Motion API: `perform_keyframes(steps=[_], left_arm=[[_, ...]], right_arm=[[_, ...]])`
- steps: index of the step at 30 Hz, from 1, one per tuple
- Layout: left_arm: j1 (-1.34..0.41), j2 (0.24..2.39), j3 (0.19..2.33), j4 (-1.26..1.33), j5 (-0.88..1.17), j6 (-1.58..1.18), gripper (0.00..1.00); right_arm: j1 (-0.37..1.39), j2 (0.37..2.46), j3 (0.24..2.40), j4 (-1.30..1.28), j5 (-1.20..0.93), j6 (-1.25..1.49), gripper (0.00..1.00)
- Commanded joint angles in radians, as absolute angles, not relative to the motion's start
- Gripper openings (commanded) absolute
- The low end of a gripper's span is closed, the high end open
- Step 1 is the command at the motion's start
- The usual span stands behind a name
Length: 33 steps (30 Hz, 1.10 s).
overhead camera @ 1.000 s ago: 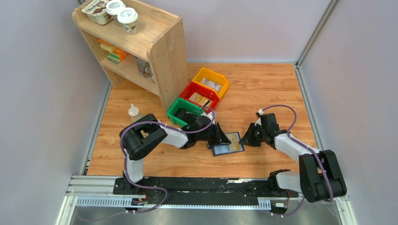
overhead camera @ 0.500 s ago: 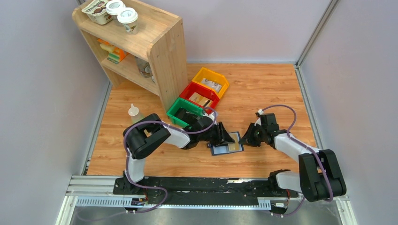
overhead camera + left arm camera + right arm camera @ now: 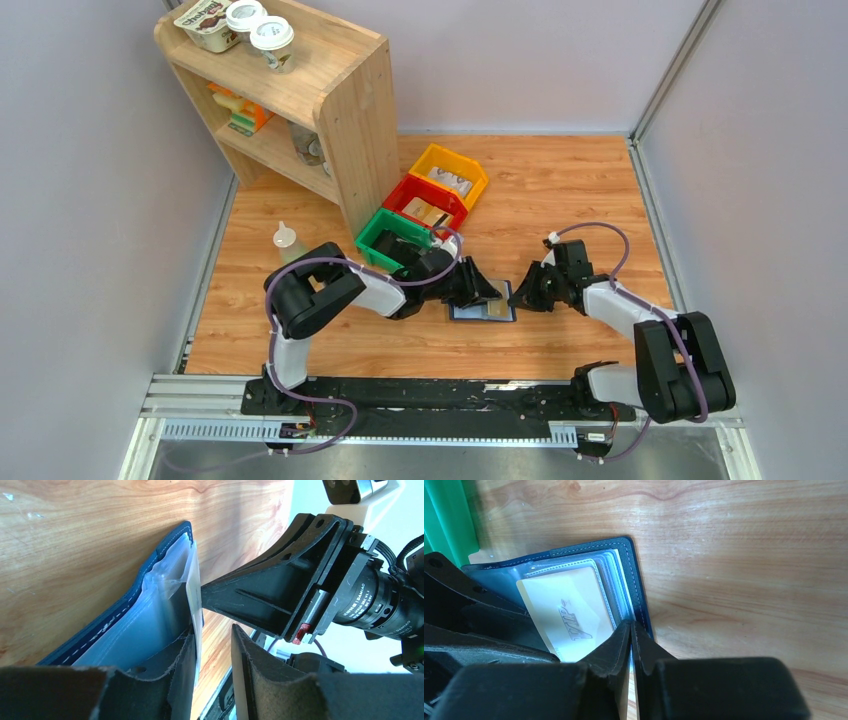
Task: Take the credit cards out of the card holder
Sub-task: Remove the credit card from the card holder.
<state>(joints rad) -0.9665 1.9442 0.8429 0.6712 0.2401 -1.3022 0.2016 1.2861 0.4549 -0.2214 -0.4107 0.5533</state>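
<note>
The navy card holder (image 3: 482, 313) lies open on the wooden table between both arms. My left gripper (image 3: 483, 292) hangs over its far left part, jaws apart. In the left wrist view the holder (image 3: 125, 610) lies on the table to the left of my gripper (image 3: 214, 632), and a pale card edge (image 3: 194, 595) rests against the left finger. My right gripper (image 3: 631, 625) is shut on the holder's navy right edge (image 3: 636, 580). A beige credit card (image 3: 569, 615) marked VIP shows in a clear sleeve. My right gripper (image 3: 522, 297) sits at the holder's right side.
Green (image 3: 395, 238), red (image 3: 428, 205) and yellow (image 3: 450, 172) bins stand in a row just behind the left gripper. A wooden shelf (image 3: 300, 100) rises at the back left. A small bottle (image 3: 285, 240) stands by the left arm. Walls close in on both sides.
My left gripper has stayed over the holder and its jaws have widened. The holder has turned squarer to the table edge. The right gripper has kept its pinch.
</note>
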Motion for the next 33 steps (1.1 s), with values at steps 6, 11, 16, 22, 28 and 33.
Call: perform_keyframes(steps=[6, 11, 16, 22, 28, 33], left_arm=[[-0.974, 1.898, 0.792, 0.851, 0.215, -1.350, 0.32], [-0.973, 1.865, 0.761, 0.812, 0.204, -1.332, 0.32], [-0.966, 1.832, 0.724, 0.766, 0.189, -1.310, 0.31], [-0.956, 1.810, 0.690, 0.765, 0.186, -1.310, 0.27], [-0.951, 1.806, 0.680, 0.767, 0.189, -1.309, 0.16], [-0.950, 1.772, 0.666, 0.704, 0.181, -1.269, 0.08]], right_arm=[[0.215, 1.324, 0.446, -0.284, -0.348, 0.540, 0.11], [0.215, 1.327, 0.448, -0.291, -0.342, 0.538, 0.10], [0.215, 1.331, 0.451, -0.291, -0.339, 0.538, 0.10], [0.215, 1.335, 0.453, -0.293, -0.339, 0.538, 0.11], [0.215, 1.335, 0.453, -0.293, -0.339, 0.538, 0.11], [0.213, 1.335, 0.453, -0.291, -0.339, 0.538, 0.11]])
